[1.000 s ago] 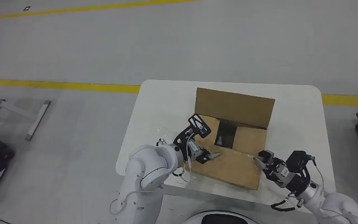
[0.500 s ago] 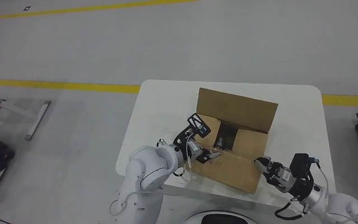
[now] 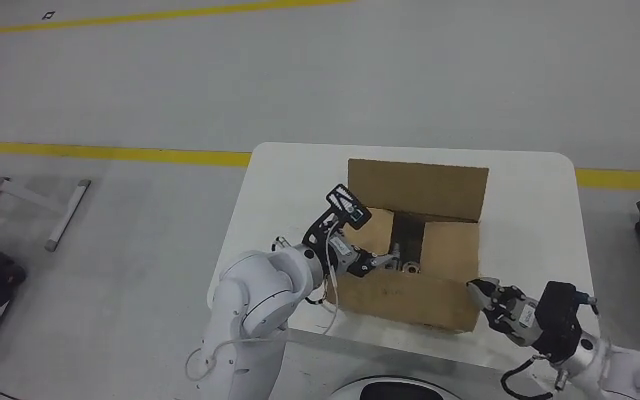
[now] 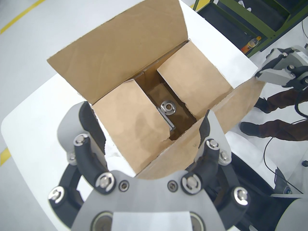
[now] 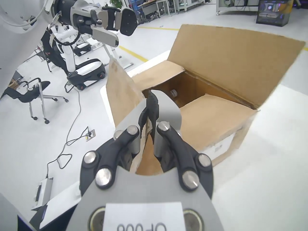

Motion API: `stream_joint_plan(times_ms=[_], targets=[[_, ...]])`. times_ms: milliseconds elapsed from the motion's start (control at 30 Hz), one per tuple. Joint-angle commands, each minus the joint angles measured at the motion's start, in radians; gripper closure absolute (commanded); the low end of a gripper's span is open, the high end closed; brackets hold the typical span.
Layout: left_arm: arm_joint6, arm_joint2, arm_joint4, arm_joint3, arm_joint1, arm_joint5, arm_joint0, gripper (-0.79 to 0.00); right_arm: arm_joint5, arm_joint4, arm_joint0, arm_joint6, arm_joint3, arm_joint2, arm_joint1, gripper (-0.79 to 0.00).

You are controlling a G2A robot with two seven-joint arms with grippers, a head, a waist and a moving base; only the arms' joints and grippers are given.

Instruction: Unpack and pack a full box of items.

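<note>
Your box [image 3: 448, 252] sits in the middle of the white worktop [image 3: 290, 190] with its top open. The rear flap [image 4: 120, 46] stands upright on the far side of the box. The two short side flaps are folded inward. The left flap [image 4: 130, 121] and the right flap [image 4: 192, 73] cover most of the opening and leave a narrow slot between them. Down in that slot you see a metal part [image 4: 168, 107], a round flange with a hole on a flat base, lying inside the box. What else lies under the flaps is hidden.

The front flap [image 5: 120, 90] stands raised along the near edge of the box. Your right end effector [image 5: 152, 102] is at the near right corner of the box, clenched on the end of that flap, with cardboard pinched between its fingers [image 5: 167, 111]. Your left end effector [image 4: 145, 108] hangs over the near left corner of the box, released and spread wide with the corner between its two sides. One side is outside the left wall and the other is just beyond the front flap. You cannot tell whether either touches the cardboard.

Past the right side of the box, off the worktop, stands a green rack [image 4: 252, 5] with an orange bottle [image 4: 252, 42] on a low shelf. Across the floor beyond the box are a black chair [image 5: 31, 92] and a loose cable [image 5: 69, 133]. A yellow line [image 3: 120, 153] crosses the floor behind the box.
</note>
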Motion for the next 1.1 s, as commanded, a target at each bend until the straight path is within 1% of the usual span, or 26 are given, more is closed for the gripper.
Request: stream_joint_plan(times_ms=[0,133,233,400,500,767,933,967,1000,1033,1067], targets=[[-0.007,0.000,-0.006,-0.005,0.004,0.000,-0.002,-0.785,-0.014,-0.020,0.022,-0.015,-0.003,0.020,0.004,0.000],[-0.011,0.007,-0.017,-0.006,0.011,0.007,-0.004,-0.785,-0.046,-0.103,0.055,-0.059,-0.011,0.051,0.011,0.000],[-0.016,0.018,-0.018,0.001,0.015,0.021,-0.009,-0.785,-0.069,-0.172,0.040,-0.119,-0.028,0.056,0.014,0.000],[-0.052,0.053,-0.019,0.029,0.021,0.038,-0.024,-0.785,-0.041,-0.311,-0.011,-0.253,-0.033,0.043,0.014,0.000],[-0.082,0.080,-0.037,0.044,0.024,0.038,-0.035,-0.785,-0.024,-0.377,-0.031,-0.313,-0.025,0.034,0.016,0.000],[-0.114,0.126,-0.046,0.056,0.033,0.048,-0.053,-0.785,-0.025,-0.446,-0.054,-0.427,-0.005,0.027,0.024,0.000],[-0.139,0.151,-0.040,0.061,0.040,0.044,-0.057,-0.785,-0.024,-0.458,-0.058,-0.457,0.008,0.024,0.029,0.000],[-0.141,0.155,-0.044,0.061,0.042,0.042,-0.057,-0.785,-0.023,-0.459,-0.059,-0.462,0.010,0.023,0.030,-0.160],[-0.145,0.160,-0.048,0.060,0.043,0.037,-0.058,-0.785,-0.025,-0.459,-0.060,-0.466,0.012,0.021,0.031,-0.259],[-0.149,0.163,-0.050,0.059,0.045,0.035,-0.059,-0.785,-0.026,-0.454,-0.061,-0.472,0.014,0.021,0.031,-0.339],[-0.154,0.166,-0.052,0.058,0.046,0.033,-0.059,-0.785,-0.024,-0.440,-0.063,-0.477,0.019,0.024,0.032,-0.391]])
